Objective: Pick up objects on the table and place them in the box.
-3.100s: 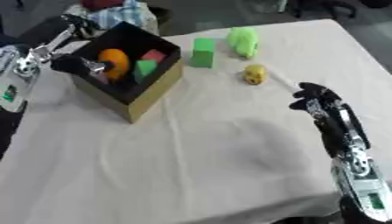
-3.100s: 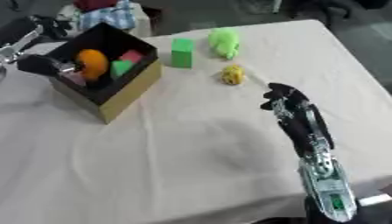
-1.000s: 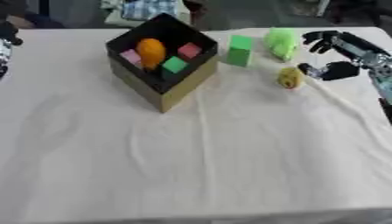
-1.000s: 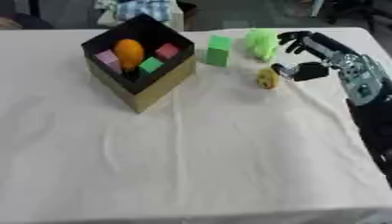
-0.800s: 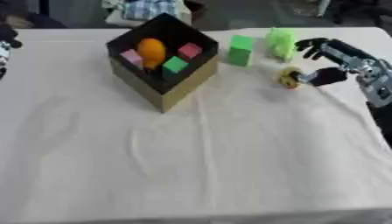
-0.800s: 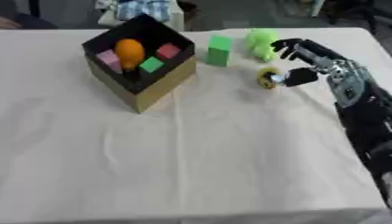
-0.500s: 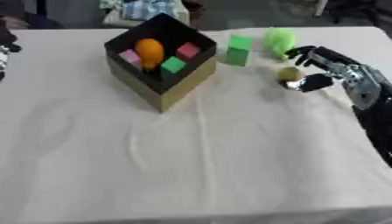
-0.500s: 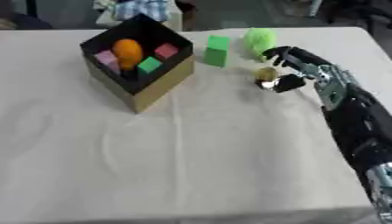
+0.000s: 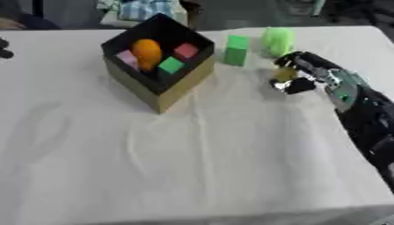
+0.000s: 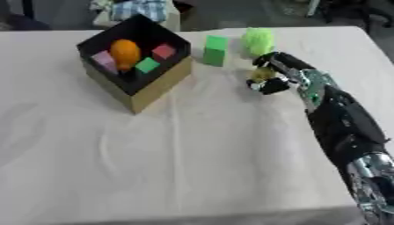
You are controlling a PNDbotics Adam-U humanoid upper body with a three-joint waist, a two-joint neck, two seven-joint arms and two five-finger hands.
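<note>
1. White cloth point(image 9: 192, 167) covers the whole table, with soft wrinkles in the near part.
2. On the right side, the right hand point(image 10: 286, 74) has its fingers curled around a small yellow object point(image 10: 263, 74), which sits on the cloth between fingers and thumb.
3. To do this well, I think the hand should close fully before lifting, then rise straight up.
4. Further left stands the box point(image 9: 158, 66), already holding an orange object and coloured blocks.
5. Farthest are a green block point(image 9: 236, 50) and a light green object point(image 9: 278, 38).
6. The left hand is just visible at the left edge.
</note>
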